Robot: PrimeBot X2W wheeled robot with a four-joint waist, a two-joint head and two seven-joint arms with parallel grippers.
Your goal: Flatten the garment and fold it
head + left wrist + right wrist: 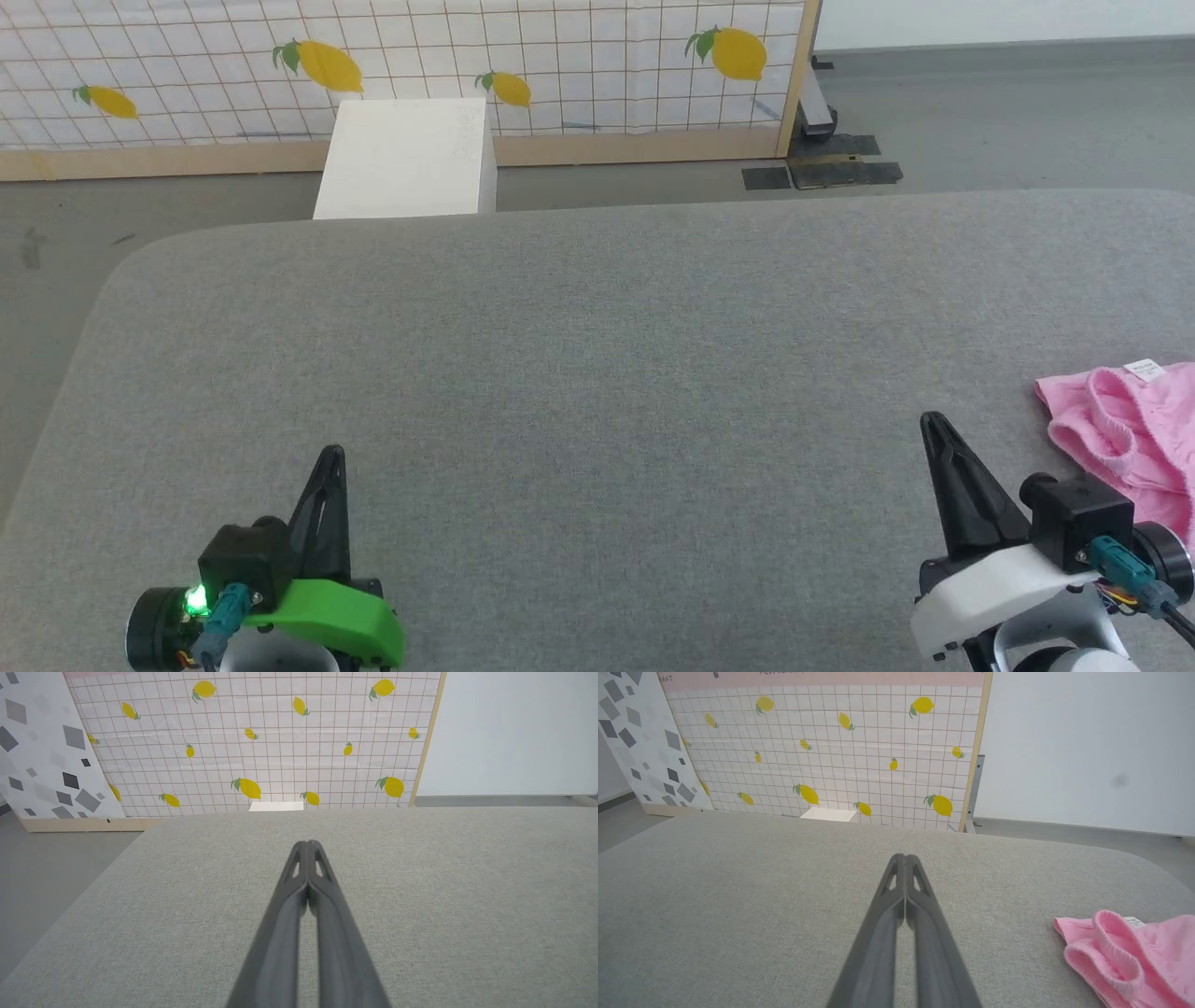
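Observation:
The pink garment (1130, 439) lies crumpled at the right edge of the grey table (597, 373), its gathered band and small white label facing up; part of it runs out of frame. In the right wrist view the garment (1134, 956) sits low at the right. My right gripper (934, 425) is shut and empty, hovering just left of the garment without touching it; its fingertips meet (904, 858). My left gripper (331, 457) is shut and empty at the lower left, far from the cloth, its tips pressed together (307, 844).
A white box (406, 159) stands on the floor beyond the table's far edge. Behind it runs a lemon-print grid panel (401, 65) with a wooden frame. Grey floor lies to the left and far right, and the table's corners are rounded.

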